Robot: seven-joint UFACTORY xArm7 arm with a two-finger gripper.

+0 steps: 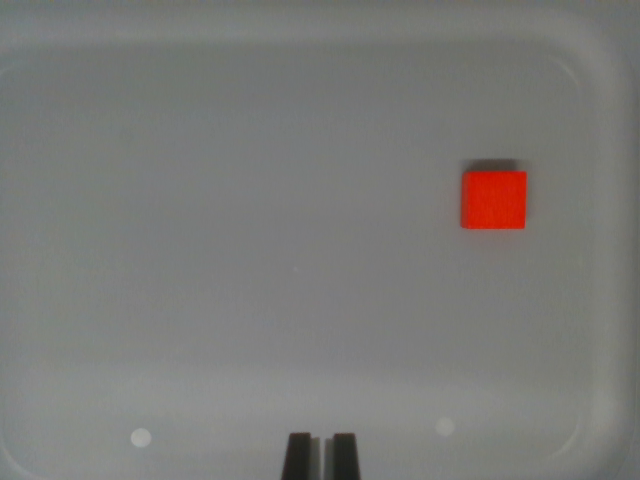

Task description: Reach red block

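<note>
At bottom centre of the wrist view, your gripper [321, 455] shows two dark fingertips nearly together, holding nothing. Up toward the wrist view's right, the red block [493, 200] lies flat on the grey tray [200, 200], well apart. Descend without shifting right and you'll miss it.

And here is a bare test setup, the look of a lab or robotics bench rather than any home or kitchen. The whole wrist view is filled by a plain grey tray [300, 120] with rounded corners and a raised rim, nothing decorative anywhere. One small red block [493, 200] sits alone on it, a simple practice piece. Two dark fingers [298, 458] poke in at the bottom edge. The room beyond the tray stays out of sight.
</note>
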